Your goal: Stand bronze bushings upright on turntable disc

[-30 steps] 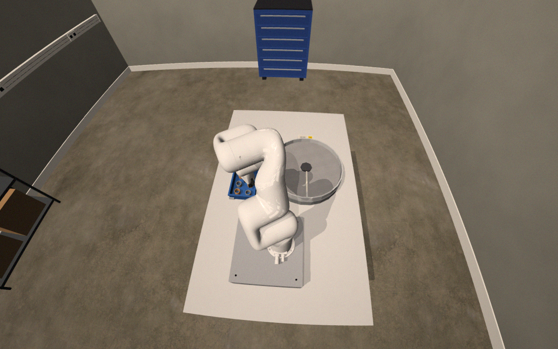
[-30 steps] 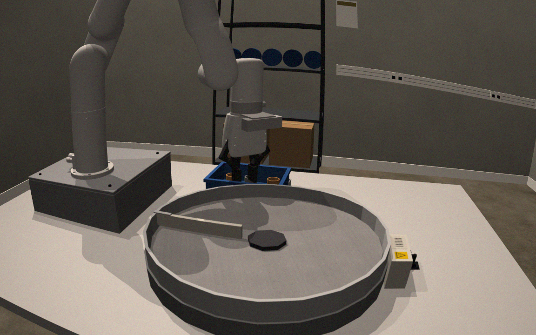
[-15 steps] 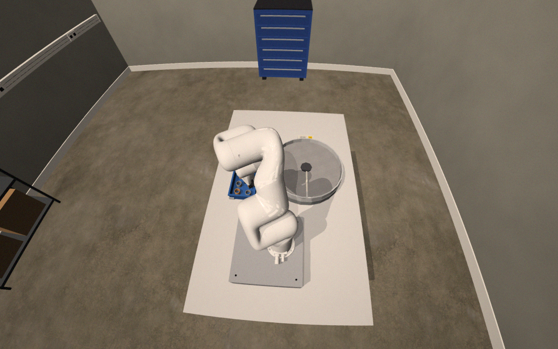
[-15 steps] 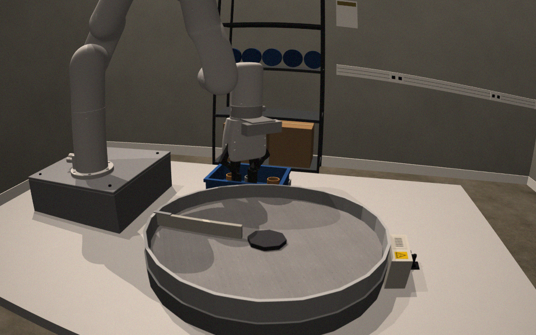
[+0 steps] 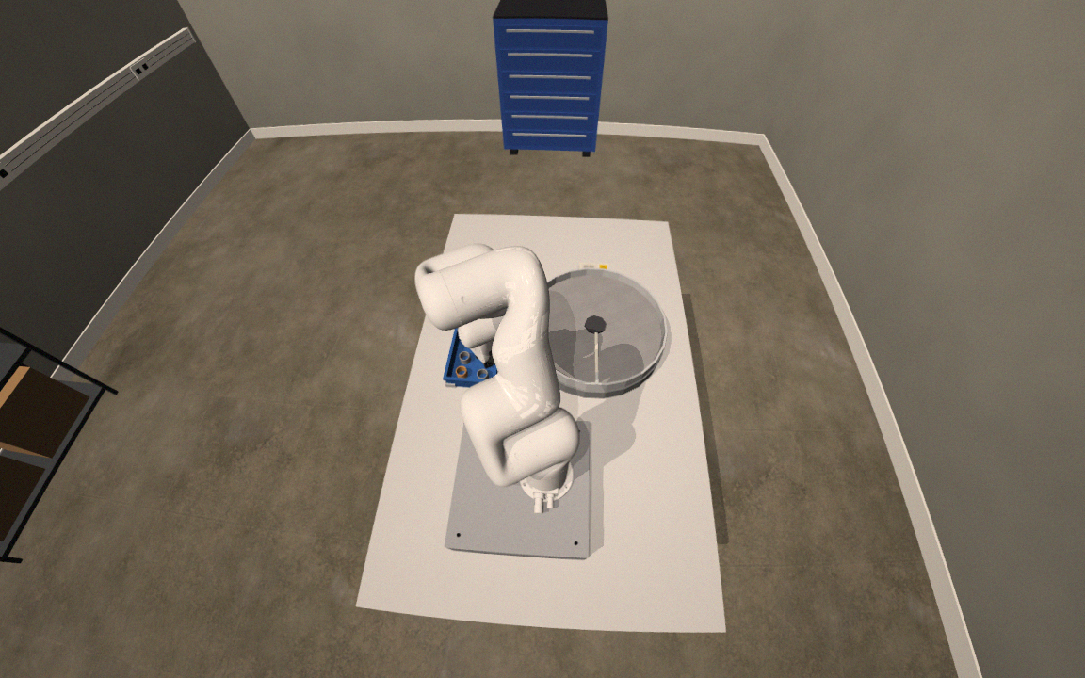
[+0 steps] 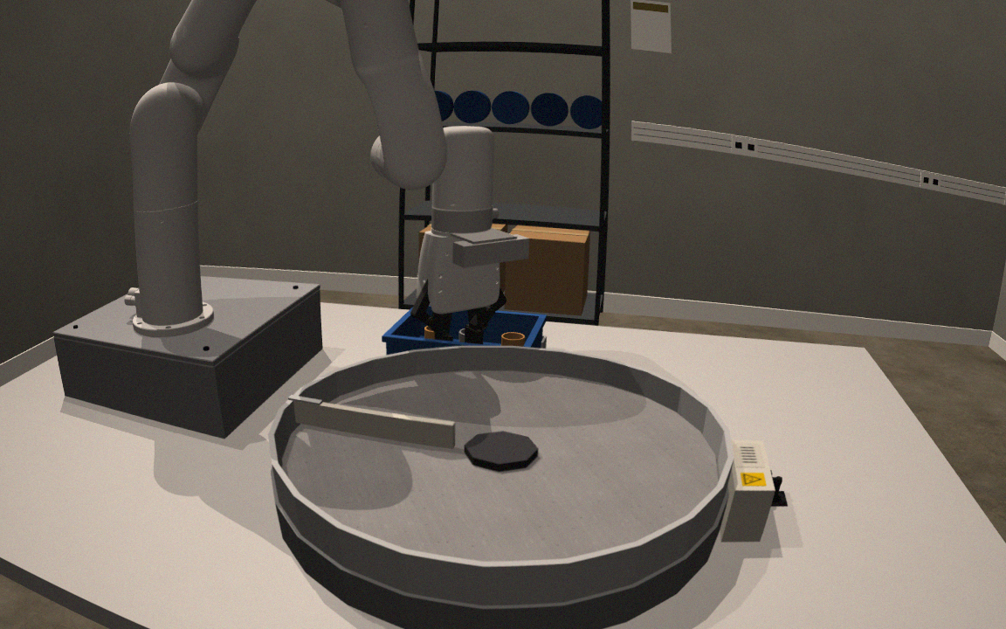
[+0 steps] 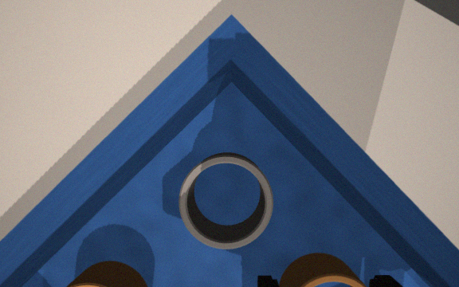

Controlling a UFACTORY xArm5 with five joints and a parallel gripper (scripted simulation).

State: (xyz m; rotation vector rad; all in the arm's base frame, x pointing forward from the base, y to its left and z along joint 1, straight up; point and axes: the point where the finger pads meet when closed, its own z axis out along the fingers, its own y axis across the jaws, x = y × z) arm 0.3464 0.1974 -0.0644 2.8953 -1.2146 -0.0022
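The blue crate [image 5: 450, 361] [image 6: 397, 342] [image 7: 154, 119] stands on the table beside the turntable. In the wrist view a steel bushing [image 7: 268, 201] stands upright near the crate's corner. Two bronze bushings [image 7: 107, 274] [image 7: 317, 266] stand at the bottom edge. My gripper [image 6: 451, 321] [image 7: 325, 284] is low inside the crate and partly open. Its dark fingertips are on either side of the right bronze bushing and are not closed on it. Another bronze bushing [image 6: 513, 337] shows over the crate wall. The turntable's disc [image 5: 623, 337] [image 6: 584, 477] holds only its dark hub [image 5: 594, 322] [image 6: 501, 450].
A pale bar [image 6: 374, 422] lies across the disc from the rim to the hub. A raised rim [image 6: 491, 583] rings the disc. A control box [image 6: 748, 479] sits at its right. The arm's base block [image 6: 194, 367] stands at the left.
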